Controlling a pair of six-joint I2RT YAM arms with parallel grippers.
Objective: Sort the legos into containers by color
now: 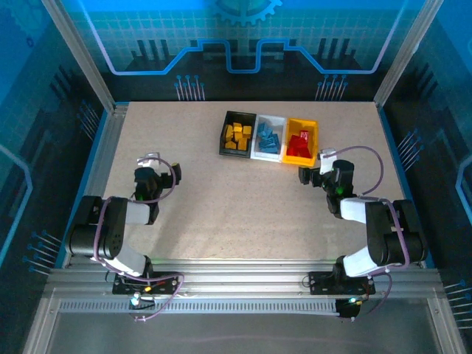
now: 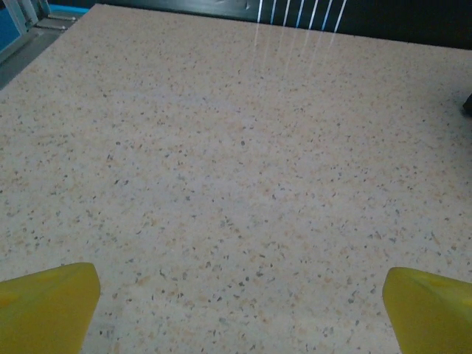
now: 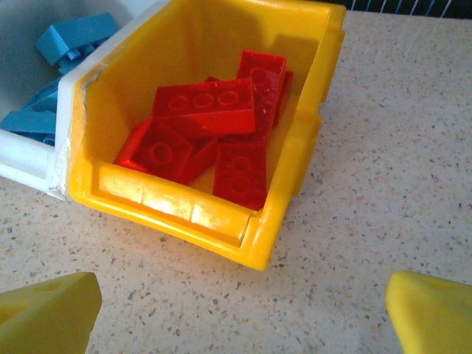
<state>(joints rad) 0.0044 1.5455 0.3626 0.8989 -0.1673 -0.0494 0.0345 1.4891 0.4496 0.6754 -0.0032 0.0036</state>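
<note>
Right gripper (image 3: pixel 243 324) spread wide, empty, near yellow bin (image 3: pixel 177 210) of red legos (image 3: pixel 214 118), white bin (image 3: pixel 26 156) alongside apparently holding blue legos (image 3: pixel 74 37), left gripper (image 2: pixel 240 317) likewise apart above table (image 2: pixel 236 169).

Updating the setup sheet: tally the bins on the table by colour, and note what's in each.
Black bin, holding yellow-orange bricks: 1
White bin, holding blue bricks: 1
Yellow bin, holding red bricks: 1
Total: 3 bins
</note>
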